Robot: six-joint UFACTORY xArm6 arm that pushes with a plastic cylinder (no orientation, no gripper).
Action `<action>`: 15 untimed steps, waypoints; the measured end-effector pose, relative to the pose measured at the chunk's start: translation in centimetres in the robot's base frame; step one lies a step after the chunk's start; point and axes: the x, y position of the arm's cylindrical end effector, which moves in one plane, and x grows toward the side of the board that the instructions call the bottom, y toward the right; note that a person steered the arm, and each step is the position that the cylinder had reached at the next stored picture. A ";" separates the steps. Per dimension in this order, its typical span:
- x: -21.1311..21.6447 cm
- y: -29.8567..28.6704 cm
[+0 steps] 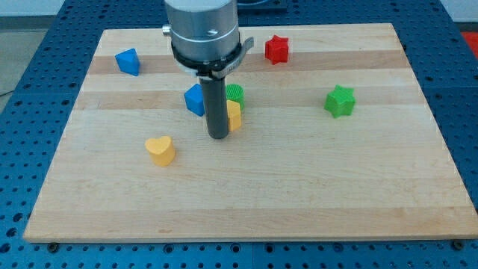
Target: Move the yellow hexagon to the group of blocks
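Where the blue perforated metal base shows at the view's edges, a pale wooden worktop of glued planks with visible grain is laid upon it. A silver cylindrical arm housing with a black collar is seen above the board, and from it a straight dark rod descends; the tool has no jaws and nothing is held by it. My tip is set on the wood just at the view's left of the yellow plastic hexagon, apparently touching it. That hexagon is partly hidden by the rod and is pressed against a ribbed green plastic block above it, whose shape cannot be told; a blue faceted plastic block lies just left. Well apart are found a green plastic star, a red plastic star, a blue faceted plastic block at top left, and a yellow plastic heart.
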 end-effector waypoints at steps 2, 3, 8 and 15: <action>8.1 0.9; 10.8 -6.1; 7.4 -10.3; 1.1 -7.2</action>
